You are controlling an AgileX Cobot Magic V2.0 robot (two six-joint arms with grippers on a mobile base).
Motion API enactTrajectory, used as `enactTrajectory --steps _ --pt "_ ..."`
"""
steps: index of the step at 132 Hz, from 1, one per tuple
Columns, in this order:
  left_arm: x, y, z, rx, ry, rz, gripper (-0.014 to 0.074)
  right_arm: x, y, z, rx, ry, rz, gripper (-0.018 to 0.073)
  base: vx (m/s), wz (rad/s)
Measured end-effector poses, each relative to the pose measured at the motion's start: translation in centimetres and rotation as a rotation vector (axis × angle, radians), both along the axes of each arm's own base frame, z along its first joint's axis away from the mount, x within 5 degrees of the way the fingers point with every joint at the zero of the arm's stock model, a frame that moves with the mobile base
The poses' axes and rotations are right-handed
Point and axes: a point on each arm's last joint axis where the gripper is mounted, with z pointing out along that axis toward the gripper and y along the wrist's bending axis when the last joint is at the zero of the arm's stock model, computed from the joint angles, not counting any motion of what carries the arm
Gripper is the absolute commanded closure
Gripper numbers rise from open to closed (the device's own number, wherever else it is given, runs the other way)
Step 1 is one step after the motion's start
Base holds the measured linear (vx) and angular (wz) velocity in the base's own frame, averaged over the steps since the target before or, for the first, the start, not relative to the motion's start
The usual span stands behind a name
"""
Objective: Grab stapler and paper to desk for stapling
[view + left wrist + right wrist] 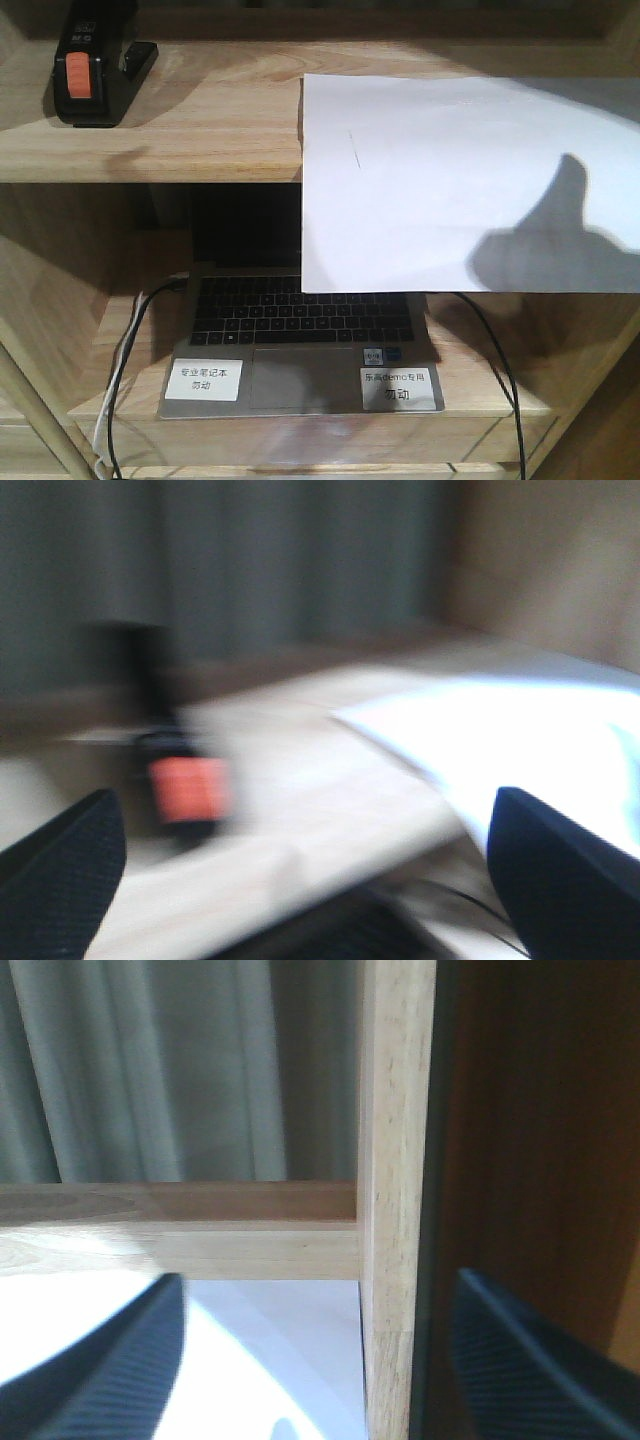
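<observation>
The black stapler (93, 62) with its orange-red patch stands at the left of the upper wooden shelf (200, 130). The white paper (460, 180) lies on that shelf at the right, its front half hanging over the edge. In the blurred left wrist view my left gripper (300, 870) is open and empty, with the stapler (185, 785) ahead to the left and the paper (520, 740) to the right. My right gripper (315, 1360) is open and empty, held back in front of the shelf, pointing level toward the paper (270, 1360) and a wooden upright (395, 1210). The desk is out of view.
An open laptop (300, 340) with two white labels sits on the lower shelf, under the hanging paper. Black and white cables (125, 370) run down at its left, another black cable (500, 370) at its right. A gripper's shadow (555, 240) falls on the paper. Grey curtains (150, 1070) hang behind.
</observation>
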Motion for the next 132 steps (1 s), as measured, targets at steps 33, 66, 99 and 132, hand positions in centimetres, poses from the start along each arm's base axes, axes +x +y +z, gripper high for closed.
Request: enactTrajectory --steps 33,66,99,132 --pt "0.4 -1.2 -0.4 0.017 0.026 -0.067 -0.0095 0.0 0.0 0.0 0.0 0.0 0.0 0.017 0.0 0.0" --pt "1.7 -1.5 -0.2 0.034 0.052 -0.012 -0.0086 0.0 0.0 0.0 0.0 0.0 0.0 0.0214 0.0 0.0" --pt "6.2 -2.9 2.9 0.032 0.103 0.157 -0.0085 0.0 0.0 0.0 0.0 0.0 0.0 0.0234 0.0 0.0" --pt "11.1 -5.4 5.0 0.064 0.195 0.239 -0.0084 0.0 0.0 0.0 0.0 0.0 0.0 0.0234 0.0 0.0"
